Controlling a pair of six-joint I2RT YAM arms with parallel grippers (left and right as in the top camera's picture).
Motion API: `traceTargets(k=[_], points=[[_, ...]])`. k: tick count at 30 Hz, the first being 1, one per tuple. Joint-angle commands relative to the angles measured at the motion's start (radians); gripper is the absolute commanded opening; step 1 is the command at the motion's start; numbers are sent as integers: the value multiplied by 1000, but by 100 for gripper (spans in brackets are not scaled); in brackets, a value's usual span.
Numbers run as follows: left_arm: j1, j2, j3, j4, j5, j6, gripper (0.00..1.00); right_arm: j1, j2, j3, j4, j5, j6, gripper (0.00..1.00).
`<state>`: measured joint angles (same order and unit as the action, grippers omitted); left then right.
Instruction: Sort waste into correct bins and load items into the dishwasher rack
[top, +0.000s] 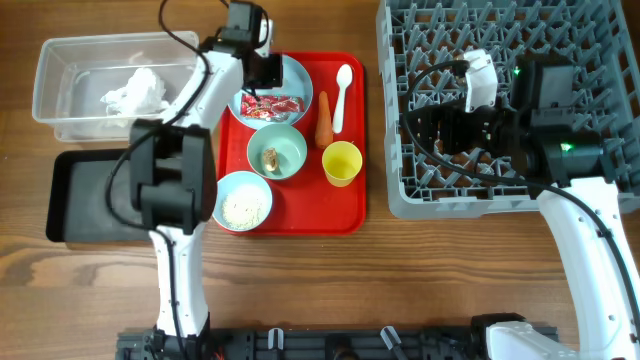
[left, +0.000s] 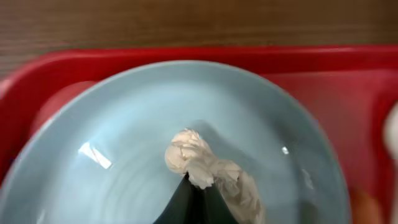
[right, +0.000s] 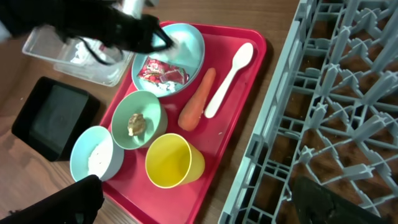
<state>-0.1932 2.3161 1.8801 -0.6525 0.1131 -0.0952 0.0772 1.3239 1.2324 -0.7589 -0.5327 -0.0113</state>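
The left end effector (left: 189, 194) is clenched on the near edge of a crumpled tissue (left: 200, 163) lying in the light blue plate (left: 118, 124) at the far end of the red tray (left: 37, 74). The pinch looks shallow, so the tissue could slip free or tear on the lift and drop onto the tabletop (top: 300, 290) short of the clear tub (top: 60, 70) to the left. A low sweep might also drag the red wrapper (top: 270, 107) off the same plate. Only the left wrist view shows this grip; overhead the arm hides it, but that view and the right wrist view both show the tub and the black tray (top: 85, 200) together. The right end effector (top: 432, 130) is released, empty, over the dishwasher rack (top: 560, 40).
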Motion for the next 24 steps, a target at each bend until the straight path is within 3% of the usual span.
traceTargets(k=[1, 5, 10, 11, 14, 15, 18, 22, 24], points=[[67, -262, 69, -47, -3, -71, 4, 4, 10, 18, -14, 12, 11, 100], [197, -375, 69, -171, -54, -70, 4, 4, 10, 18, -13, 12, 11, 100], [355, -299, 69, -251, -58, -68, 8, 4, 10, 18, -13, 12, 11, 100], [373, -272, 69, -255, -52, -71, 17, 4, 10, 19, -13, 12, 12, 100], [414, -190, 69, -290, -18, -70, 82, 4, 10, 18, -13, 13, 11, 100], [416, -174, 69, -297, -18, -71, 98, 4, 10, 18, -13, 13, 11, 100], [412, -178, 71, -279, -5, -71, 100, 4, 10, 18, -12, 13, 11, 100], [370, -250, 134, -262, 160, -65, 100, 4, 10, 18, -13, 13, 11, 100], [325, -276, 134, -250, 175, -58, 100, 4, 10, 18, -13, 13, 12, 100]])
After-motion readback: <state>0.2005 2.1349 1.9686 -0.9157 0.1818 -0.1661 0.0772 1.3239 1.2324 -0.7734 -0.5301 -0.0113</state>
